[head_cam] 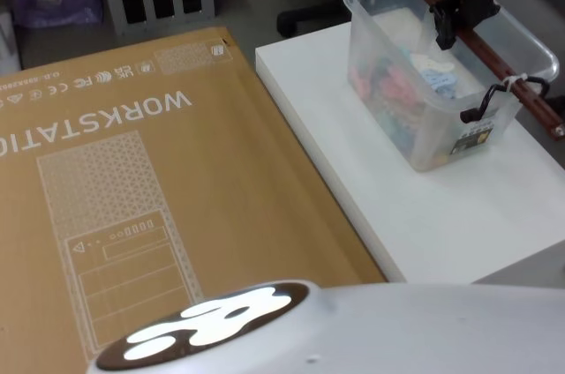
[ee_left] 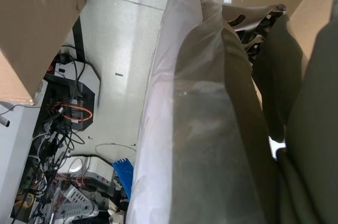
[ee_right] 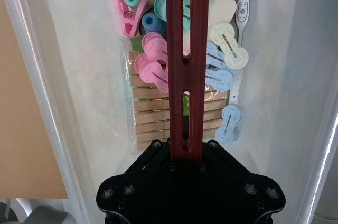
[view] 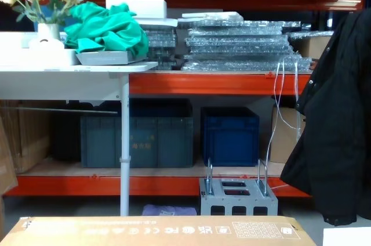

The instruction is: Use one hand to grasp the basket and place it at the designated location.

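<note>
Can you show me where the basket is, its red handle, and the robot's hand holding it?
basket [head_cam: 424, 140]: head view, its clear front wall.
handle [ee_right: 184, 34]: right wrist view, the slotted reddish-brown bar.
right gripper [head_cam: 459, 5]: head view, black fingers clamped on the handle.

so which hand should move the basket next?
Right. The right hand is already closed on the basket handle above the white table; the left hand isn't near it.
</note>
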Tool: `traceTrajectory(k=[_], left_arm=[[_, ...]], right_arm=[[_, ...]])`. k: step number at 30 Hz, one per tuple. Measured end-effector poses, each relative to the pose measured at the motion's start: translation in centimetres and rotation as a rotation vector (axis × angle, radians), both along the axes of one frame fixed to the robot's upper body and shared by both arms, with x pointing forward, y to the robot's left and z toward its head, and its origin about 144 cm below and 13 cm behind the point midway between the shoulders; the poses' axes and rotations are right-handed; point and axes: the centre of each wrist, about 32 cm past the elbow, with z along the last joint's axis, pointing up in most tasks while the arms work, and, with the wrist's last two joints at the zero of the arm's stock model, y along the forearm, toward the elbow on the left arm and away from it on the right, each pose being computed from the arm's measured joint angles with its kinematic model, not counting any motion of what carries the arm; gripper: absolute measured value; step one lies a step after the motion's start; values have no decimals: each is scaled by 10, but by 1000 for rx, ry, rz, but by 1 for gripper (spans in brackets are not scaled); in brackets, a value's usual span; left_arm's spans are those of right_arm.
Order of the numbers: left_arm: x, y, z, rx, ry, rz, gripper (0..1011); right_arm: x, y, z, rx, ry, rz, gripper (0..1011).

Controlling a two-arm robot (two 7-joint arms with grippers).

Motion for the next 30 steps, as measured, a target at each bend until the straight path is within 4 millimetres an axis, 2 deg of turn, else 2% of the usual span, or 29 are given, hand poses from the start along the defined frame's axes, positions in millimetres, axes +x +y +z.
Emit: traceTrajectory(k=[7,8,11,23,24,26,27,30], left_arm=[[0,0,0,0,0,0,0],[0,0,0,0,0,0,0],[0,0,0,0,0,0,0],[0,0,0,0,0,0,0],[0,0,0,0,0,0,0],[0,0,0,0,0,0,0],[0,0,0,0,0,0,0],[0,0,0,0,0,0,0]], right_arm=[[3,0,-4,-5,17,2,16],[3,0,-4,-6,18,5,63],[3,0,-4,-6,17,9,109],[-2,-4,5,-3,-13,12,495],[-3,-5,8,-2,-20,12,534],[-6,-6,16,11,-39,16,551],[-8,-7,19,15,-47,17,634],[-12,-10,30,29,-69,20,695]])
